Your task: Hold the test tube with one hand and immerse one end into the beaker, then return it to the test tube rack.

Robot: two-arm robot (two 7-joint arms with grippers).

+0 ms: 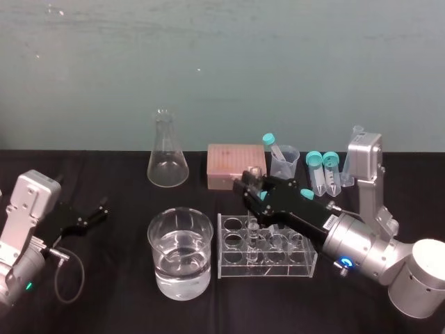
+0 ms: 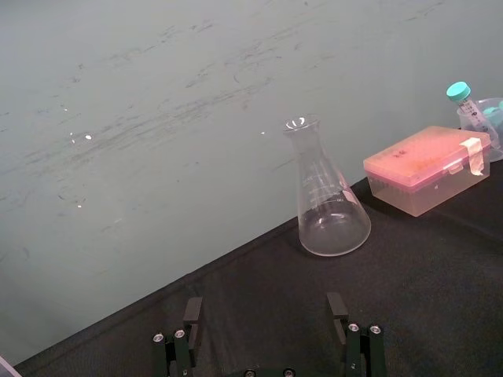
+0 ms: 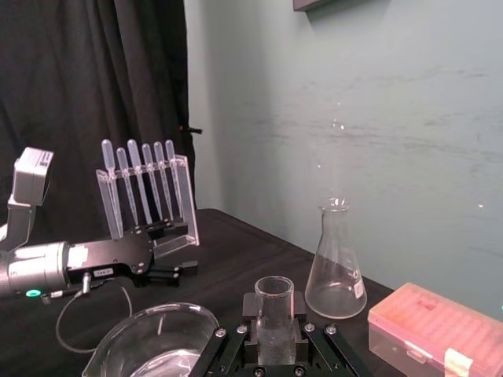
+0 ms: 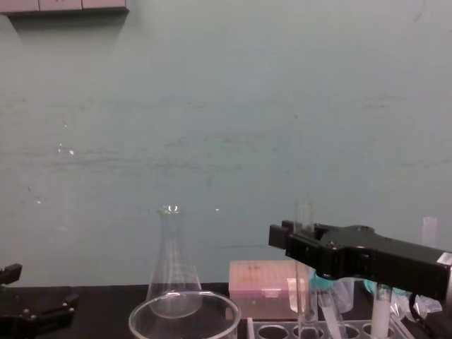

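Pinched upright between the right claw's (image 3: 274,308) fingers (image 3: 251,305), the test tube (image 3: 273,287) stands with its open top above them and its lower end at a hole of the test tube rack (image 1: 268,270) directly beneath the claw. Just left of the claw sits the beaker (image 1: 180,250), part full of clear liquid. Beyond the claw lie a pinkish box (image 1: 235,165) and a conical flask (image 1: 167,156). Far to its left, the left claw (image 2: 267,326) hangs low over the bench (image 1: 118,299), fingers spread.

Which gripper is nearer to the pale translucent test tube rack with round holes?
Right. The right gripper hangs over the pale translucent rack, gripping the clear glass test tube. The left gripper sits far to its left, beyond the wide glass beaker.
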